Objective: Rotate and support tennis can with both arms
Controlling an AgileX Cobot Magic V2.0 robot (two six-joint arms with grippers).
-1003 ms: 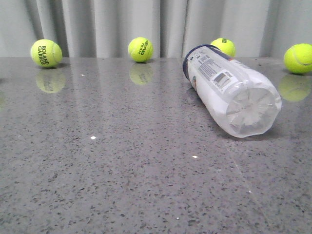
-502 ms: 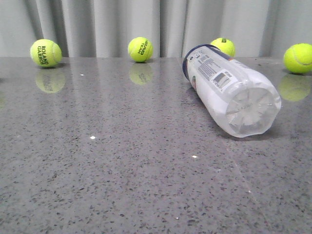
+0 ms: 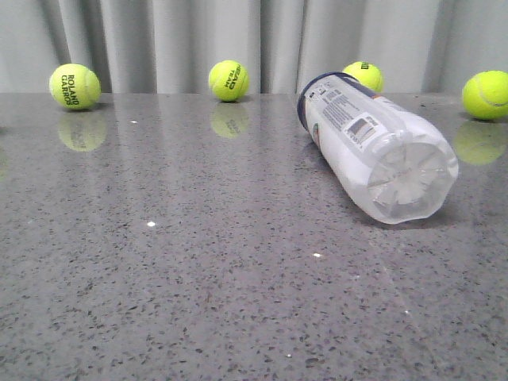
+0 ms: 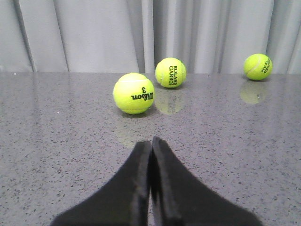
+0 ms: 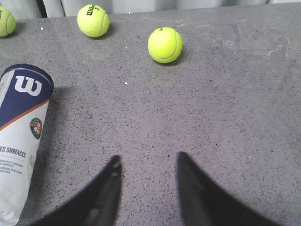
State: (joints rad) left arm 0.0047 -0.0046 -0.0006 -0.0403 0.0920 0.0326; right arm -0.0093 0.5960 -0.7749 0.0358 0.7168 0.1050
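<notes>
The tennis can lies on its side on the grey table, right of centre in the front view, its lobed clear base turned toward the camera and its navy band at the far end. The right wrist view catches its navy end with the white W logo off to one side. My right gripper is open above bare table, apart from the can, with nothing between its fingers. My left gripper is shut and empty, pointing toward a Wilson ball. Neither arm appears in the front view.
Several yellow tennis balls stand along the table's far edge before a grey curtain: a Roland Garros ball, one mid-back, one behind the can, one at far right. A Wilson ball lies ahead of my left gripper.
</notes>
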